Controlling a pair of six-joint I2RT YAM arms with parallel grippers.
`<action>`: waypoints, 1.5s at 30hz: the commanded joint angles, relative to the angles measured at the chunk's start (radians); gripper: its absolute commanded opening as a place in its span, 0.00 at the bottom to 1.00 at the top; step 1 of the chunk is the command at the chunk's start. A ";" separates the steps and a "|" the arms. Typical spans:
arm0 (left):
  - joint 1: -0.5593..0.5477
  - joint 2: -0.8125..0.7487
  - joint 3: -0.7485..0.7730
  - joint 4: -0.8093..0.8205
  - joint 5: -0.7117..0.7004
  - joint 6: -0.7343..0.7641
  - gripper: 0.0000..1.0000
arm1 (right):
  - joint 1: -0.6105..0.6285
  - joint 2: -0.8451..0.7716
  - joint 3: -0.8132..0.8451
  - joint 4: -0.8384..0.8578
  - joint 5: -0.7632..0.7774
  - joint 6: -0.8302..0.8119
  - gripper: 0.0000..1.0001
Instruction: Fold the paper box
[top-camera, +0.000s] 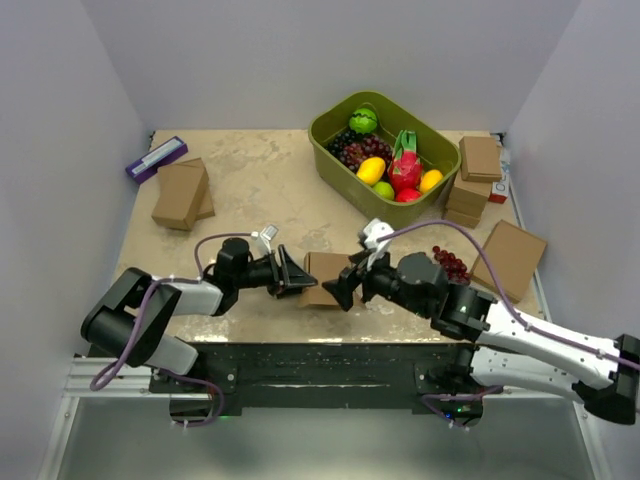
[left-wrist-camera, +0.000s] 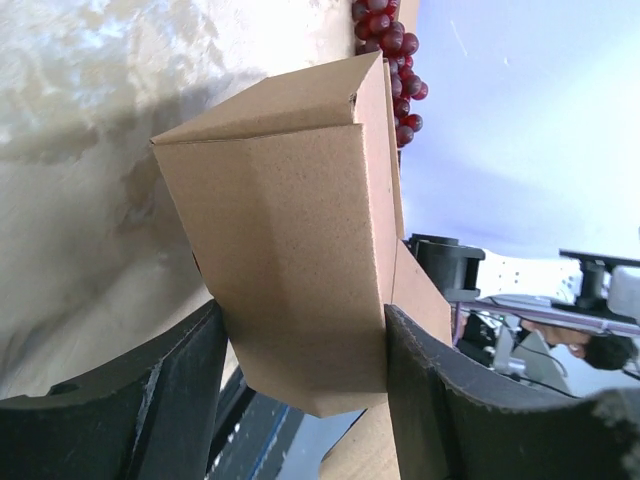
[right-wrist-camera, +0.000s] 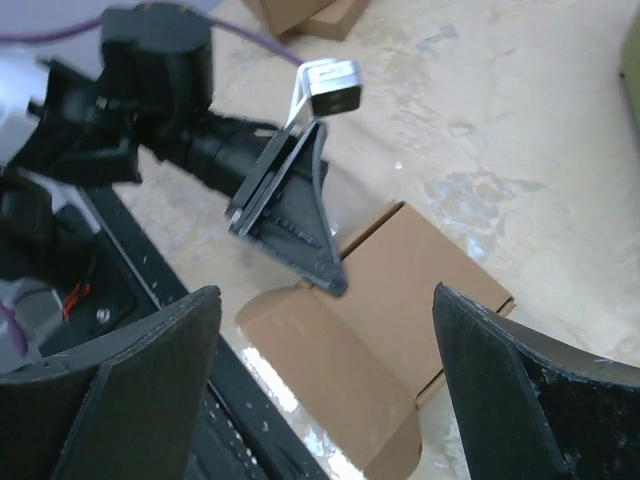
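Note:
The paper box (top-camera: 322, 277) is a plain brown, half-folded cardboard piece near the table's front edge, between my two grippers. My left gripper (top-camera: 298, 276) is shut on the box's left end. In the left wrist view the box (left-wrist-camera: 290, 250) sits between both fingers (left-wrist-camera: 420, 390), with a folded flap standing up. In the right wrist view the box (right-wrist-camera: 400, 320) is held above the table with a rounded flap open toward the edge, and the left gripper (right-wrist-camera: 300, 220) touches its corner. My right gripper (right-wrist-camera: 330, 390) is wide open over the box, touching nothing; the top view shows it (top-camera: 343, 290) at the box's right end.
A green bin (top-camera: 324, 155) of fruit stands at the back. A stack of ready-made brown boxes (top-camera: 478, 170) is at the right, with a larger flat brown box (top-camera: 510, 258) and loose grapes (top-camera: 450, 263) near my right arm. More brown boxes (top-camera: 182, 193) and a purple item (top-camera: 155, 158) lie back left.

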 joint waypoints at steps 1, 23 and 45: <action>0.055 -0.058 -0.034 -0.063 0.147 -0.013 0.31 | 0.181 0.085 0.023 -0.062 0.217 -0.125 0.91; 0.174 -0.181 -0.039 -0.311 0.289 0.054 0.32 | 0.600 0.593 0.105 0.033 0.792 -0.259 0.95; 0.166 -0.276 -0.144 -0.213 0.382 -0.050 0.47 | 0.600 0.795 0.113 0.073 0.966 -0.297 0.57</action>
